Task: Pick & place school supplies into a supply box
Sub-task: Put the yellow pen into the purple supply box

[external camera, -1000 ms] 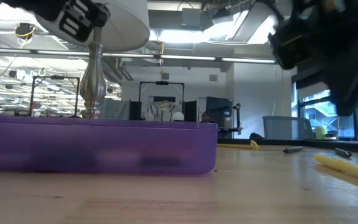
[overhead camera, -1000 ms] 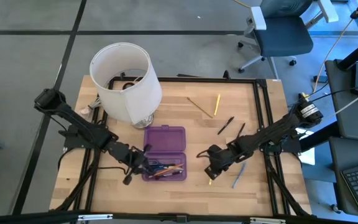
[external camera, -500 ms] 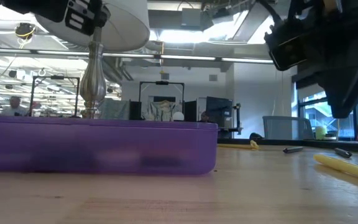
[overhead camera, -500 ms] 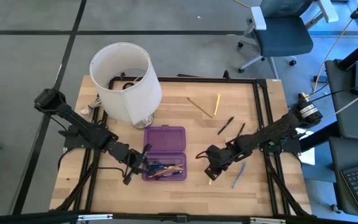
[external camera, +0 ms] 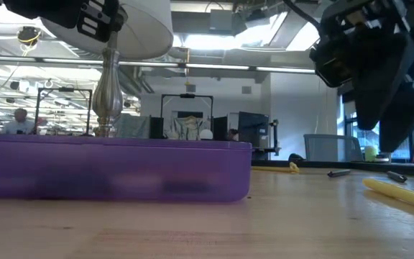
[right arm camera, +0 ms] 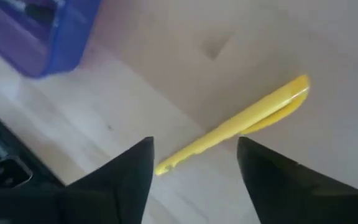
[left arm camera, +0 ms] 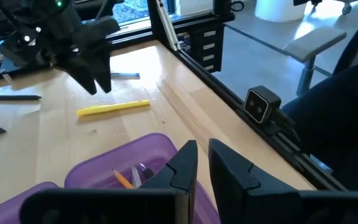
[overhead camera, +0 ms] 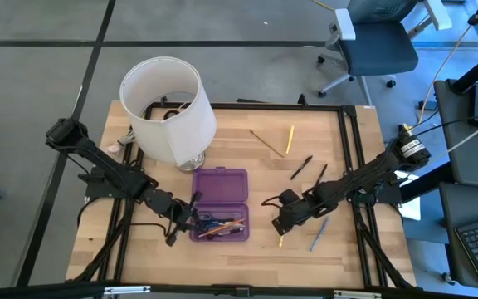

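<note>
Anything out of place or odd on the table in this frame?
Yes: a large white lampshade on a metal lamp base stands behind the purple supply box, unrelated to school supplies. Otherwise nothing looks spilled or damaged; loose pens and pencils simply lie scattered on the table.

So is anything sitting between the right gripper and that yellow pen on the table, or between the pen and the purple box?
Nothing visible. The right gripper hangs open directly over the yellow pen, with only bare table between the pen and the purple box, whose lid is open.
</note>
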Controlling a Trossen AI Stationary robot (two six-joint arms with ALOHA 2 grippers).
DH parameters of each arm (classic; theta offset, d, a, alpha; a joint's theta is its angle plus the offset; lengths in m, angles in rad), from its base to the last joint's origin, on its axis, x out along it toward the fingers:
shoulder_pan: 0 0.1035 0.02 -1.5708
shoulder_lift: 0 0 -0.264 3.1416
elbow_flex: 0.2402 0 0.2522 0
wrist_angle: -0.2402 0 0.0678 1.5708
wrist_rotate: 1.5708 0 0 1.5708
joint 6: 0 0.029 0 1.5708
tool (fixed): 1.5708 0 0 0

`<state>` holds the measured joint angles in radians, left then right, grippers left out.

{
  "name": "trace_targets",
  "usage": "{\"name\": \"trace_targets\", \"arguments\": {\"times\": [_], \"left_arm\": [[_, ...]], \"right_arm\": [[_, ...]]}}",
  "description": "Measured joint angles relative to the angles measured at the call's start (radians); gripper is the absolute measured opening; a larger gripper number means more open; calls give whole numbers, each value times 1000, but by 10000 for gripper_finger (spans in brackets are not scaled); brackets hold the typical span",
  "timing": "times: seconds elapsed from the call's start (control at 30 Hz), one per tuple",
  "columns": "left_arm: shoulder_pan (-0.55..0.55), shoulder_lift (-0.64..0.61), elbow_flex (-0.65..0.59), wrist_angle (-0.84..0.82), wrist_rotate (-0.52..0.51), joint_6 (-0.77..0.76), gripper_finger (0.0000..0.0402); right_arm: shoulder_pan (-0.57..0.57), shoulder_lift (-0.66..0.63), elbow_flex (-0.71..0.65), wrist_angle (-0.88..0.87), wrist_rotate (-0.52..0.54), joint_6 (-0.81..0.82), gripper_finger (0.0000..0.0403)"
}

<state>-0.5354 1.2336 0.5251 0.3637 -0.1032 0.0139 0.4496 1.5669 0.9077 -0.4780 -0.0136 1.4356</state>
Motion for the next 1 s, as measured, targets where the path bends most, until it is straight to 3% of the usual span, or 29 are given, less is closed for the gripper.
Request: {"name": "trace_targets", "arguments": {"times": [0.1,0.37,0.73,1.0], "left_arm": [[0,1,0,0,0,0,33],[-1,1,0,-1,0,0,33],[-1,1,0,-30,0,0,33],[-1,1,0,-33,0,0,33]], "right_arm": [[9,0,0,3,-41,35,245],[40,13,0,-6,-14,153,248],[39,140,0,45,-6,186,247],[41,182,5,22,37,199,212]]}}
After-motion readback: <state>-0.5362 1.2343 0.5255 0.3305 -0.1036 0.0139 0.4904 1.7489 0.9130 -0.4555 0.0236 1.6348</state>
